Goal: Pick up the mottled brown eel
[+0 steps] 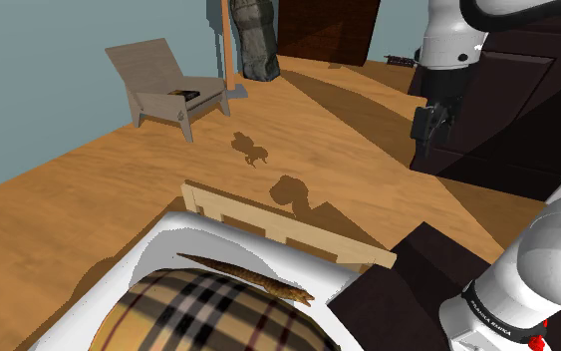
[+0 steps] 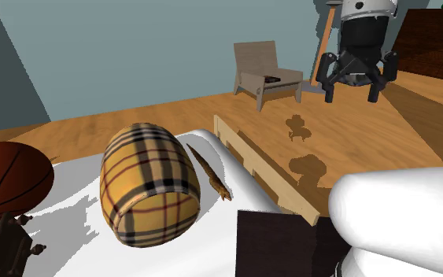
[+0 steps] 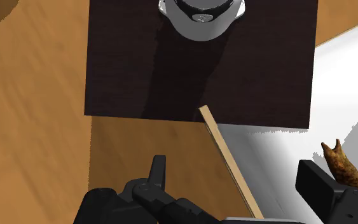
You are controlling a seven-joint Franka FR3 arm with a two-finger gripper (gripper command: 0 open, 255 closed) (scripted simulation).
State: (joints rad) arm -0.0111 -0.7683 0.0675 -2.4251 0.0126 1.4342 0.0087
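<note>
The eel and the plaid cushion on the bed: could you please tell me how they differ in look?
The eel is slim, long and mottled brown; the plaid cushion is fat, barrel-shaped and tan-checked. The eel lies low by the wooden rail; the plaid cushion stands far taller. Both rest on the white bed.

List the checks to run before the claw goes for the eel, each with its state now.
1. Claw open: ok, the fingers stand apart.
2. Claw empty: ok, nothing is between the fingers.
3. Eel exposed: ok, it lies uncovered on the white bed.
4. Eel centred between the fingers: not ok; in the wrist view it sits outside one finger.
5. Claw down at the eel: not ok, it hangs high above the bed.
6. Gap between eel and plaid cushion: cannot tell; they lie close together.
</note>
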